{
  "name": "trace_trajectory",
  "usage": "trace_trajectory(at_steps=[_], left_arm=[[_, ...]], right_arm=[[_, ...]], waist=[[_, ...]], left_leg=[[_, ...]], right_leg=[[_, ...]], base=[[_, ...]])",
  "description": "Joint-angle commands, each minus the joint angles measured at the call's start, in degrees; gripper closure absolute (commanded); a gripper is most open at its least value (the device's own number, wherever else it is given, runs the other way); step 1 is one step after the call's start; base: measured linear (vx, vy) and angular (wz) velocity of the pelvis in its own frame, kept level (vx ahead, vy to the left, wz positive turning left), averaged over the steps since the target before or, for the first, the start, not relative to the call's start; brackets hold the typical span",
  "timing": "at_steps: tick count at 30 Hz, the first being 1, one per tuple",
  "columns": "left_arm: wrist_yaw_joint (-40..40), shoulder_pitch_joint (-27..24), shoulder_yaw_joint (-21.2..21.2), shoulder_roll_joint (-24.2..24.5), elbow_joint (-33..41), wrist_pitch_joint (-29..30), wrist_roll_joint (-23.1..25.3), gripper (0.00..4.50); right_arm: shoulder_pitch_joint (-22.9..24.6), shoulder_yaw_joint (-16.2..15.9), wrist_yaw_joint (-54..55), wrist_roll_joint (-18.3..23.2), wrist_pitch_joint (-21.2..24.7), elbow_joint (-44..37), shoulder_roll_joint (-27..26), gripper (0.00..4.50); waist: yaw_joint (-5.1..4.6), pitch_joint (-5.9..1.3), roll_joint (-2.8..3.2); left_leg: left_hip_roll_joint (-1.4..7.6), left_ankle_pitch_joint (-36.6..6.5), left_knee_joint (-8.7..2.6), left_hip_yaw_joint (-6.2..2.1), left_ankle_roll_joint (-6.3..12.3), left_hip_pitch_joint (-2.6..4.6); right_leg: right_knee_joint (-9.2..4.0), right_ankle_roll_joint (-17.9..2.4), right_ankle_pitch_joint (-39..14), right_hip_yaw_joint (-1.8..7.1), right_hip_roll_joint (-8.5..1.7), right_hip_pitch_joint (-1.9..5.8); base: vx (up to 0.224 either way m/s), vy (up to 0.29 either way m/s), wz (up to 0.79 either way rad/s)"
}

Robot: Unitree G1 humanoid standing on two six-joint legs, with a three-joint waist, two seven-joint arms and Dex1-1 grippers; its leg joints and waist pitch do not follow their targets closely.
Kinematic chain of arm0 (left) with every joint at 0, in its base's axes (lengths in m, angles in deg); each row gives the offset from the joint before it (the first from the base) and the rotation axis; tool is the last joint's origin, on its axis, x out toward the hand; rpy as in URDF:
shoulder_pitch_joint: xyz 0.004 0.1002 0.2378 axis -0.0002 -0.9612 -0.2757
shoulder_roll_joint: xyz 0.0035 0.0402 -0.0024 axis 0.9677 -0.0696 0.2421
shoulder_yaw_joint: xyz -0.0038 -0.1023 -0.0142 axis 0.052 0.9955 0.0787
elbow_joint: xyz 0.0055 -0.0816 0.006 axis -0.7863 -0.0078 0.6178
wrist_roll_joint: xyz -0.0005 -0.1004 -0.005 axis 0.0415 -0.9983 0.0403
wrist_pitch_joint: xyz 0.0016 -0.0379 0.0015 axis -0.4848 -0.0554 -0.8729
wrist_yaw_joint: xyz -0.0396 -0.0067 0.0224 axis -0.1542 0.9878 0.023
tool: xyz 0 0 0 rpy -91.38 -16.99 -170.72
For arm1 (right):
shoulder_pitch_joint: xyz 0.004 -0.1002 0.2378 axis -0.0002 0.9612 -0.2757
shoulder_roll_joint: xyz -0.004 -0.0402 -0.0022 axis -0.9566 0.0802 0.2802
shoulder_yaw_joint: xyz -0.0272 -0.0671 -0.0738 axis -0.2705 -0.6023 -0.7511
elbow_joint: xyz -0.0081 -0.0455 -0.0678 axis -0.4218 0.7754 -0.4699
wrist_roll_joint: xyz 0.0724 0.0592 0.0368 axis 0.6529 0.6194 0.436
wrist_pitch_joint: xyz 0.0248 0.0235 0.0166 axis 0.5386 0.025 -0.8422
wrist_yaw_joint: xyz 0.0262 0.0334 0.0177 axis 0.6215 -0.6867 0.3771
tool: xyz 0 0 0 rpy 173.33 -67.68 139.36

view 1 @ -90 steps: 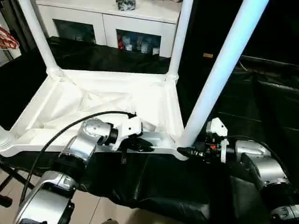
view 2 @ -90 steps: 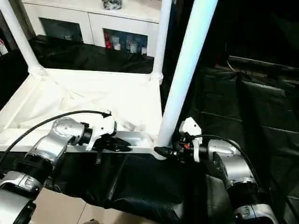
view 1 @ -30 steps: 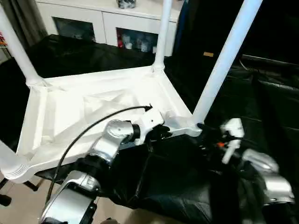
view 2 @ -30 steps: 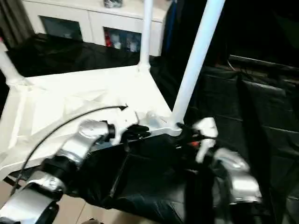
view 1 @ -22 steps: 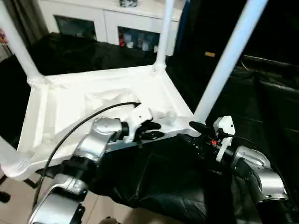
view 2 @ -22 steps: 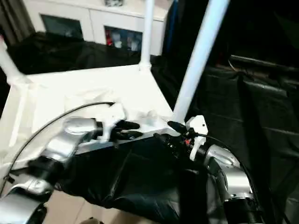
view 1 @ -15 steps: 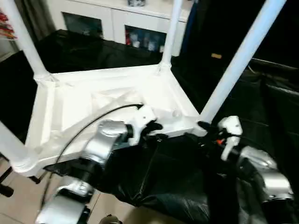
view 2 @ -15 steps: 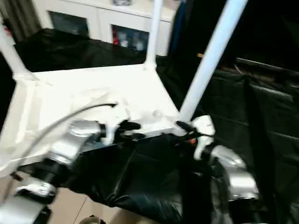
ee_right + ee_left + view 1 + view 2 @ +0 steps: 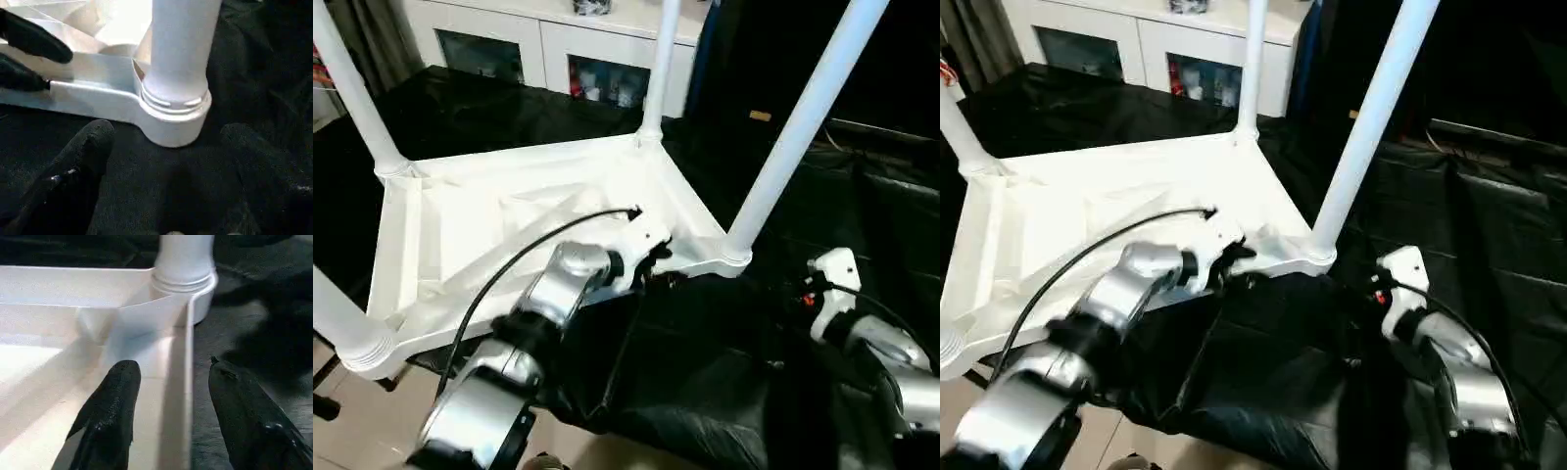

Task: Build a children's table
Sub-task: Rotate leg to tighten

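The children's table point(image 9: 509, 225) is seen upside down on a bench draped in black sheeting point(image 9: 724, 392), its ribbed hollow underside facing up and its legs rising from the rounded corner sockets. Four legs are counted in the left eye view: a nearer right one point(image 9: 798, 127), a farther right one point(image 9: 656, 69), a farther left one point(image 9: 352, 88) and a nearer left one point(image 9: 337, 318). All parts are plain white plastic, and each leg appears seated in its collar, so the assembly is judged largely complete. The long axis of the top runs from the nearer left socket toward the nearer right socket point(image 9: 176, 122). That socket is taken as the landmark. The left gripper point(image 9: 171, 382) is placed at the table's near rim point(image 9: 178, 382), just beside the socket, its jaws spread and straddling the rim, one finger point(image 9: 110, 411) inside the hollow and the other over the sheeting; no pinch on the rim can be confirmed. The right gripper point(image 9: 166, 161) is held near the socket on the side away from the top, pointing straight at it, jaws spread wide and apart from the plastic. The left arm is the nearer to the table. A white cabinet point(image 9: 568, 49) with glass doors stands beyond the table.
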Motion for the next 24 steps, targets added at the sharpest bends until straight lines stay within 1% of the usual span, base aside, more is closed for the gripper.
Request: trace_trajectory(at_steps=[1, 2, 3, 4, 5, 6, 7, 8, 9, 10, 12, 13, 16, 17, 18, 21, 23, 24], left_arm=[[-0.6, 1.5, -0.4, -1.3, -2.3, -0.3, 0.2, 1.93], [-0.7, 1.8, -0.4, -1.6, -2.9, -0.3, 0.2, 2.08], [-1.0, 2.3, -0.3, -2.0, -4.2, -0.6, 0.2, 2.28], [-1.3, 2.7, -0.2, -2.4, -5.0, -0.8, 0.3, 2.28], [-1.2, 3.1, -0.2, -2.7, -6.1, -1.1, 0.3, 2.28], [-1.1, 3.3, -0.2, -2.9, -6.8, -1.4, 0.3, 2.52], [-1.0, 3.5, -0.4, -3.1, -7.4, -1.6, 0.5, 2.65], [-0.9, 3.7, -0.4, -3.1, -7.8, -1.8, 0.5, 2.65], [-1.0, 4.2, -0.6, -3.4, -9.0, -2.3, 0.8, 2.71], [-1.3, 4.5, -0.9, -3.4, -9.9, -2.7, 1.3, 2.75], [-2.2, 5.2, -1.4, -3.4, -11.5, -3.4, 2.3, 2.96], [-2.2, 5.2, -1.4, -3.4, -11.5, -3.4, 2.3, 3.12], [-3.0, 6.6, -2.0, -3.5, -14.4, -4.2, 3.4, 3.31], [-3.2, 6.9, -2.2, -3.4, -15.0, -4.3, 3.8, 3.31], [-3.3, 7.3, -2.6, -3.2, -15.9, -4.4, 4.4, 3.45], [-2.8, 8.0, -3.4, -3.0, -17.2, -5.2, 5.3, 3.68], [-2.2, 8.5, -3.9, -2.9, -18.2, -5.9, 5.9, 3.83], [-1.9, 8.6, -4.0, -2.9, -18.4, -6.0, 6.1, 4.02]], right_arm=[[0.2, 1.6, 0.7, 0.0, 0.4, -1.2, 1.0, 0.44], [0.2, 1.7, 0.8, -0.1, 0.4, -1.2, 1.0, 0.44], [0.3, 1.8, 1.0, -0.2, 0.3, -1.2, 1.0, 0.44], [0.3, 1.8, 1.1, -0.3, 0.3, -1.3, 1.0, 0.44], [0.5, 1.8, 1.2, -0.3, 0.4, -1.5, 1.0, 0.44], [0.6, 1.7, 1.2, -0.2, 0.4, -1.6, 1.0, 0.44], [0.7, 1.7, 1.4, -0.3, 0.4, -1.8, 1.1, 0.44], [0.8, 1.6, 1.5, -0.3, 0.4, -1.9, 1.1, 0.44], [0.9, 1.5, 1.6, -0.3, 0.4, -2.0, 1.1, 0.44], [1.0, 1.5, 1.8, -0.3, 0.3, -2.1, 1.1, 0.44], [1.2, 1.5, 1.9, -0.3, 0.3, -2.3, 1.1, 0.44], [1.2, 1.5, 1.9, -0.3, 0.3, -2.3, 1.1, 0.44], [1.4, 1.4, 2.0, -0.6, 0.1, -2.6, 1.1, 0.44], [1.4, 1.3, 2.0, -0.7, 0.1, -2.6, 1.1, 0.44], [1.4, 1.2, 2.0, -0.7, -0.1, -2.6, 1.1, 0.44], [1.4, 1.0, 2.0, -0.8, -0.3, -2.6, 1.2, 0.44], [1.3, 0.9, 1.9, -0.9, -0.5, -2.5, 1.3, 0.44], [1.2, 0.9, 1.9, -0.9, -0.6, -2.4, 1.4, 0.44]], waist=[[-0.06, -3.90, -0.30], [-0.07, -3.90, -0.07], [-0.06, -3.89, -0.14], [-0.05, -3.90, -0.01], [-0.07, -3.87, -0.16], [-0.01, -3.90, -0.19], [0.04, -3.91, 0.36], [-0.05, -3.83, 0.00], [-0.07, -3.83, -0.08], [-0.09, -3.91, 0.21], [-0.04, -3.89, 0.36], [-0.07, -3.84, 0.33], [-0.06, -3.88, 0.58], [-0.09, -3.86, 0.54], [-0.09, -3.83, 0.47], [-0.08, -3.78, 0.60], [-0.12, -3.80, 0.61], [-0.13, -3.78, 0.55]], left_leg=[[0.96, -7.4, -2.78, -0.13, 4.97, 0.23], [0.98, -7.4, -2.77, -0.16, 5.09, 0.18], [0.95, -7.5, -2.75, -0.13, 5.16, 0.17], [1.00, -7.6, -2.77, -0.18, 5.14, 0.19], [0.93, -7.9, -2.74, -0.16, 5.25, 0.14], [0.96, -8.0, -2.75, -0.19, 5.32, 0.15], [0.96, -8.0, -2.75, -0.26, 5.27, 0.18], [1.00, -8.3, -2.75, -0.23, 5.35, 0.16], [0.94, -8.2, -2.75, -0.24, 5.44, 0.10], [0.91, -8.0, -2.71, -0.24, 5.54, 0.11], [0.92, -8.4, -2.71, -0.25, 5.58, 0.15], [0.86, -8.5, -2.72, -0.22, 5.68, 0.13], [0.89, -9.1, -2.76, -0.30, 5.32, 0.15], [0.85, -9.2, -2.79, -0.31, 5.20, 0.10], [0.86, -9.3, -2.81, -0.31, 5.17, 0.10], [0.84, -10.1, -2.88, -0.35, 4.95, 0.13], [0.89, -10.3, -2.91, -0.37, 4.84, 0.15], [0.83, -10.3, -2.89, -0.36, 4.90, 0.13]], right_leg=[[-3.47, -12.1, -4.4, 2.19, -3.26, 3.62], [-3.45, -12.5, -3.9, 2.20, -3.31, 3.67], [-3.50, -12.6, -3.8, 2.19, -3.29, 3.67], [-3.49, -12.8, -3.9, 2.17, -3.36, 3.72], [-3.56, -12.7, -4.0, 2.14, -3.31, 3.76], [-3.58, -12.7, -4.4, 2.13, -3.43, 3.84], [-3.55, -12.8, -4.5, 2.14, -3.45, 3.78], [-3.66, -12.8, -4.5, 2.13, -3.40, 3.82], [-3.64, -12.7, -4.6, 2.11, -3.37, 3.89], [-3.67, -12.6, -4.7, 2.12, -3.40, 3.88], [-3.77, -12.3, -5.7, 2.09, -3.40, 3.85], [-3.92, -12.1, -6.2, 2.06, -3.35, 3.80], [-4.01, -11.7, -7.5, 2.03, -3.39, 3.78], [-4.03, -11.6, -7.8, 2.01, -3.39, 3.82], [-4.08, -11.4, -8.2, 2.00, -3.39, 3.81], [-4.33, -11.0, -10.4, 1.97, -3.48, 3.76], [-4.36, -10.8, -10.6, 1.98, -3.47, 3.72], [-4.41, -10.7, -10.6, 1.97, -3.45, 3.72]], base=[[0.000, 0.000, 0.00], [0.000, 0.000, 0.00], [0.000, 0.000, 0.00], [0.000, 0.000, 0.00], [0.000, 0.000, 0.00], [0.000, 0.000, 0.00], [0.000, 0.000, 0.00], [0.000, 0.000, 0.00], [0.000, 0.000, 0.00], [0.000, 0.000, 0.00], [0.000, 0.000, 0.00], [0.000, 0.000, 0.00], [0.000, 0.000, 0.00], [0.000, 0.000, 0.00], [0.000, 0.000, 0.00], [0.000, 0.000, 0.00], [0.000, 0.000, 0.00], [0.000, 0.000, 0.00]])
